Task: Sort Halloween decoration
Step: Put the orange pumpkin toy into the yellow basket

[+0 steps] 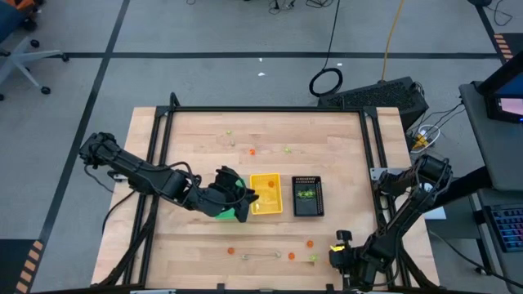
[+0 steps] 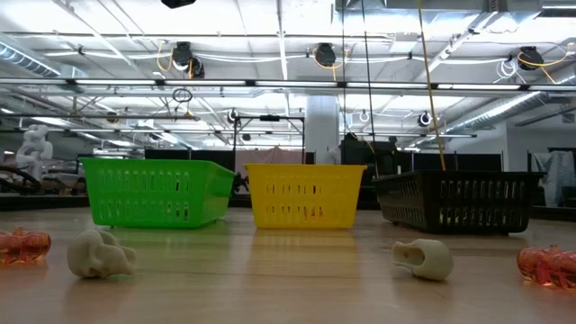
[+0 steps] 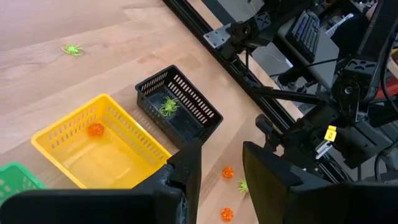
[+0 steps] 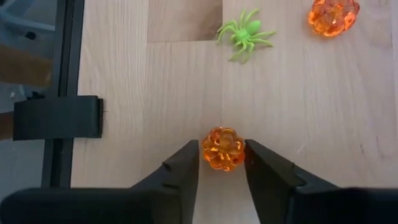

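Observation:
An orange pumpkin trinket lies on the wooden table near its front right corner. My right gripper stands over it, fingers shut on its two sides. A green spider and another orange pumpkin lie just beyond. My left gripper hangs only slightly open above the green tray, nothing between its fingers. The yellow tray holds an orange pumpkin. The black tray holds a green spider. My right gripper pinches the orange pumpkin by its two opposite sides between its two fingers. The fingers slant steeply down onto it from the table's near right. The pumpkin rests on the table between the fingertips.
Two pale skulls and orange pumpkins lie along the near part of the table. More small trinkets are scattered at the far middle. A black frame rail runs along the table edge beside my right gripper.

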Robot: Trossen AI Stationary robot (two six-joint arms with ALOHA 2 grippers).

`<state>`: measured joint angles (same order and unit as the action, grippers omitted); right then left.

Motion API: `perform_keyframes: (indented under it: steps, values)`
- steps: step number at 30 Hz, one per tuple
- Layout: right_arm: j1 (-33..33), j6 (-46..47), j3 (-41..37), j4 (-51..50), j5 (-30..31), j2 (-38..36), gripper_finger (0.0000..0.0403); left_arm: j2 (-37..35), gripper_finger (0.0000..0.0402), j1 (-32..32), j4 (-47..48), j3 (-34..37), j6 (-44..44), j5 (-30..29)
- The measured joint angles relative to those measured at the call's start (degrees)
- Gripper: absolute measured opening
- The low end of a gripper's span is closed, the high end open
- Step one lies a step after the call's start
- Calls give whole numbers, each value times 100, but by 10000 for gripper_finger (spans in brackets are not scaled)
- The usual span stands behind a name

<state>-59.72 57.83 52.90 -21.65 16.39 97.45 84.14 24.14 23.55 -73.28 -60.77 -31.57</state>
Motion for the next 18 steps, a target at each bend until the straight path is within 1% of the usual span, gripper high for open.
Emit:
perform_keyframes:
  steps: [5, 9, 12, 18]
  values:
    - [0, -22, 2, 4, 8, -4, 80, 0, 116, 0, 0, 1, 0, -26]
    - [0, -27, 9, 25, 24, -13, 63, 0, 116, 0, 1, 2, 4, -28]
    - [0, -89, 9, 55, 51, -11, 64, 0, 116, 0, 4, 2, 9, -28]
    - [11, -173, 8, 48, 45, -7, 86, 0, 116, 0, 20, 2, 15, -31]
